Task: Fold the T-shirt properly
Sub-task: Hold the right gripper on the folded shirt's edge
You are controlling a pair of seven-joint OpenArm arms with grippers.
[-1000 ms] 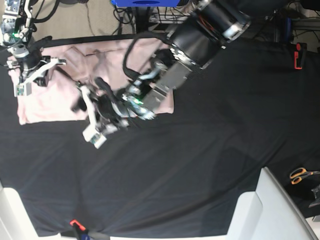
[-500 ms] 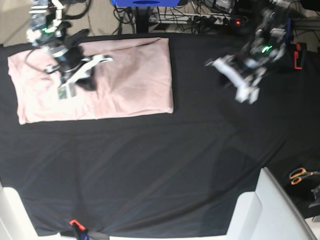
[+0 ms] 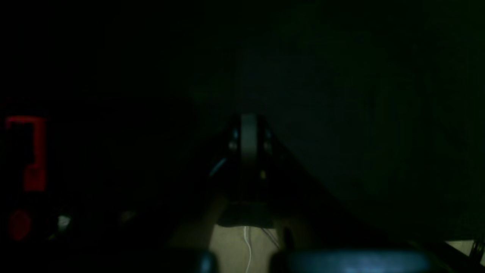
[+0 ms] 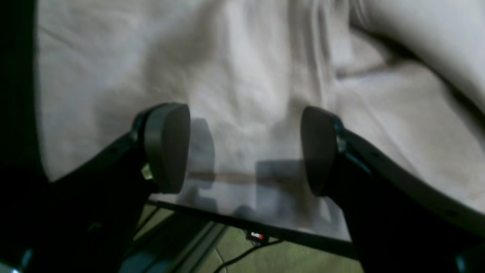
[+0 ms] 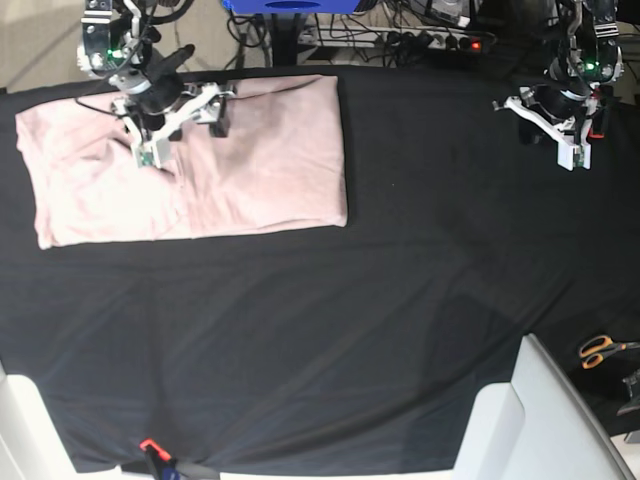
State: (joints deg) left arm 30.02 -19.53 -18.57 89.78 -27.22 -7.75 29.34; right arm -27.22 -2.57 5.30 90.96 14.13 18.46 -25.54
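T-shirt [image 5: 190,160] lies folded into a rectangle at the table's far left in the base view, long axis left-right. Right gripper [image 5: 180,118] hangs over its far edge, jaws apart, holding nothing. Left gripper [image 5: 562,135] closed, empty, well apart over the black cloth [image 5: 400,300].

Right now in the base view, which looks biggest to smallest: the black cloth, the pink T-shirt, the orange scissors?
1. Black cloth, biggest: it covers nearly the whole table.
2. Pink T-shirt, folded into a rectangle lying on the cloth.
3. Orange scissors, smallest, partly cut off at the right edge.
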